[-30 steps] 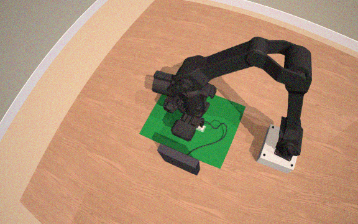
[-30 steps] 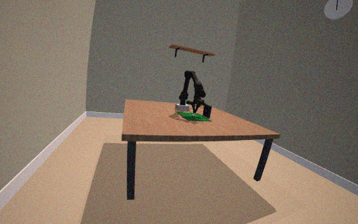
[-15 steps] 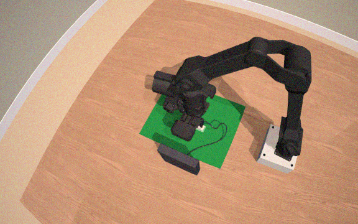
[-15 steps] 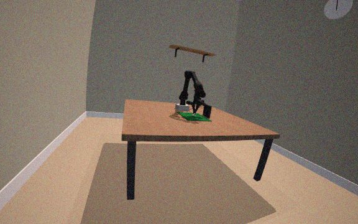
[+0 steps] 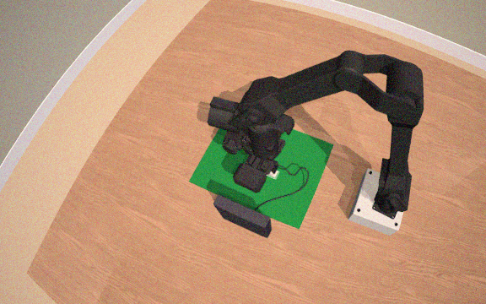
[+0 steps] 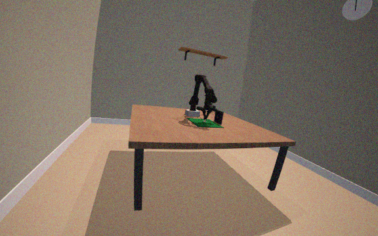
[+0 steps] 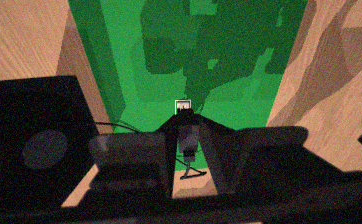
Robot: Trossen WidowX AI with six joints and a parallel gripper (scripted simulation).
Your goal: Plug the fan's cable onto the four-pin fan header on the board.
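The gripper pinches the plug, its two fingers converging on the small dark body. Directly ahead of the fingertips sits the white header on the green board; the plug's front end meets it, though whether it is fully seated cannot be told. The plug's long axis runs along the fingers, pointing at the header, with its cable trailing back behind the gripper (a loop of it curls beside the header in the top view). To the gripper's left, close by, stands the dark fan, on the board's edge. The arm's shadow darkens the board beyond the header. The arm's grey base sits well apart on the bench.
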